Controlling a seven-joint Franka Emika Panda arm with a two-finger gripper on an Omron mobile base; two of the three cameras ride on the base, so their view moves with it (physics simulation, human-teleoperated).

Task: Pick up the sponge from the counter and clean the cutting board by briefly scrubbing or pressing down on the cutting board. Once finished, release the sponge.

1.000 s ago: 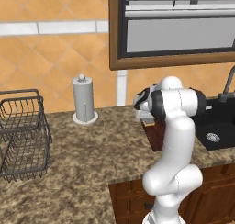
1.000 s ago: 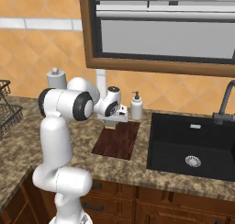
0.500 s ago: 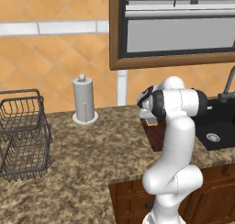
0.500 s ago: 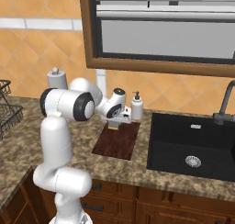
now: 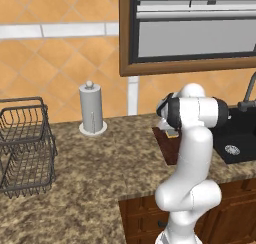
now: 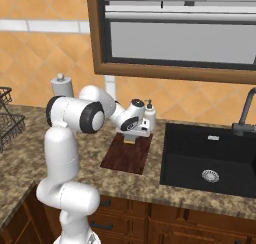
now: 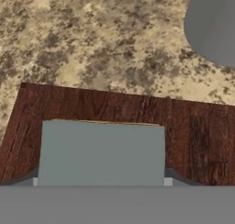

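Observation:
The grey-blue sponge [image 7: 101, 152] with a yellowish far edge sits between my fingertips, and my gripper [image 7: 101, 182] is shut on it. Beneath it lies the dark reddish-brown cutting board [image 7: 193, 131] on the speckled counter [image 7: 92, 39]. From the right base view, my gripper [image 6: 133, 136] holds the sponge [image 6: 131, 140] low over the far end of the cutting board [image 6: 125, 157]. Whether sponge and board touch I cannot tell. In the left base view my arm hides most of the cutting board [image 5: 167, 144].
A soap dispenser [image 6: 149, 119] stands just behind the board; its grey base [image 7: 215, 25] is close to the hand. The black sink [image 6: 210, 160] lies right of the board. A paper towel holder [image 5: 91, 109] and wire basket [image 5: 22, 148] stand to the left.
The hand with the sponge has shifted slightly right and lower over the board's far end. Nothing else has moved.

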